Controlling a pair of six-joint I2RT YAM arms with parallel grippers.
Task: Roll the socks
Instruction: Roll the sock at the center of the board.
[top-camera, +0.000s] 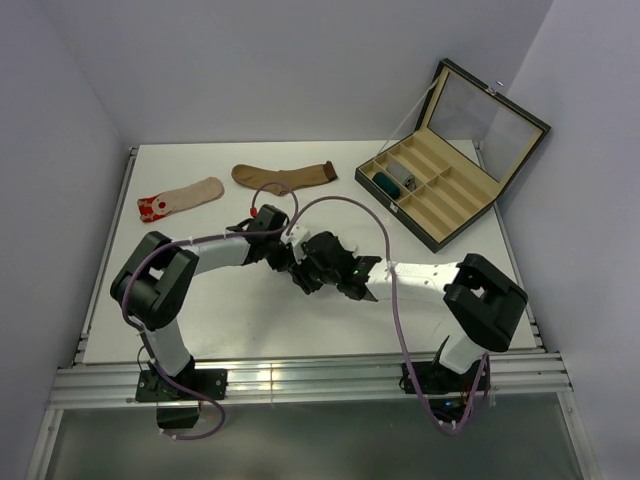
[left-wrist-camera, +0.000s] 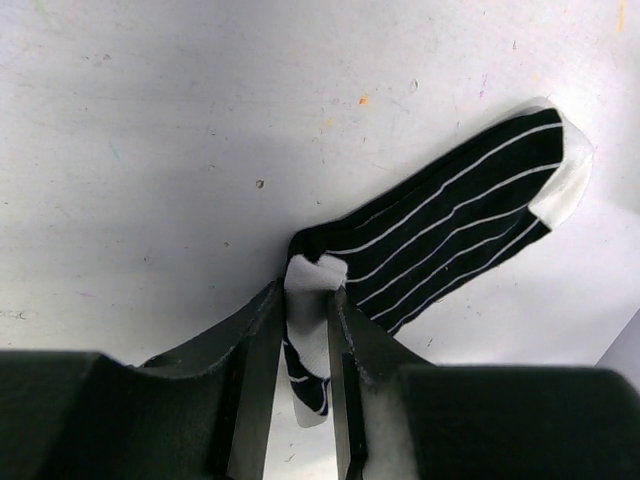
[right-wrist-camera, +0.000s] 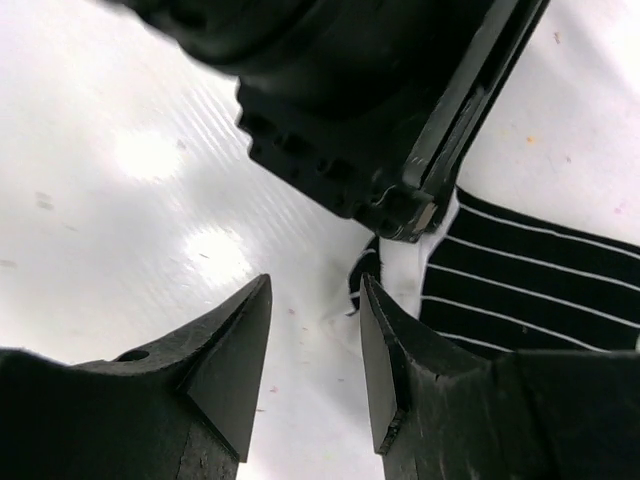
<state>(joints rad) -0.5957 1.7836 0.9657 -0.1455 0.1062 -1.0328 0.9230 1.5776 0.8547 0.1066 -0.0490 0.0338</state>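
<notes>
In the left wrist view a black sock with thin white stripes (left-wrist-camera: 450, 220) lies flat on the white table. My left gripper (left-wrist-camera: 305, 285) is shut on its folded white-tipped end. The same sock (right-wrist-camera: 540, 280) shows in the right wrist view, mostly right of my right gripper (right-wrist-camera: 315, 285). That gripper stands open, with the sock's pale end showing between its fingers. The left gripper's body (right-wrist-camera: 380, 100) hangs just ahead of it. From the top camera both grippers (top-camera: 310, 265) meet at mid-table and hide this sock. A brown sock (top-camera: 285, 176) and a beige red-toed sock (top-camera: 180, 197) lie at the back left.
An open black case (top-camera: 440, 190) with beige compartments stands at the back right. A dark teal roll (top-camera: 385, 183) and a grey roll (top-camera: 403, 175) sit in its near-left compartments. The lid leans up behind it. White walls close in the table.
</notes>
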